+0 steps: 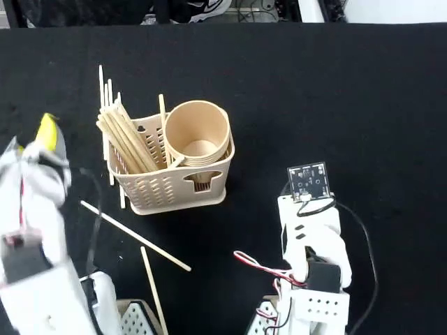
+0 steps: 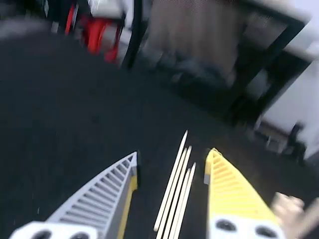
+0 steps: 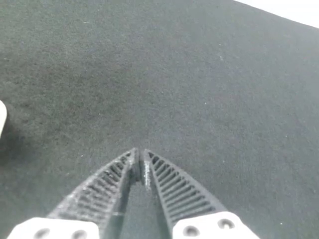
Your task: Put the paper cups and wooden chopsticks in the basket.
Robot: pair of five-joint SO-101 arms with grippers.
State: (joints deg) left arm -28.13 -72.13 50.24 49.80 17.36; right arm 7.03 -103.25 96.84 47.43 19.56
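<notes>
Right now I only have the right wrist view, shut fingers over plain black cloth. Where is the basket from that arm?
Observer: The basket stands off to that arm's left, with stacked paper cups inside it.
Operator: Any chopsticks lying outside it?
Observer: Yes. A slanting chopstick lies on the cloth on the near side of the basket, and a second chopstick lies closer to the arm bases.
Operator: What about the left gripper?
Observer: The left gripper is open. A bundle of chopsticks shows between its fingers, and it does not appear to be touching them.
</notes>
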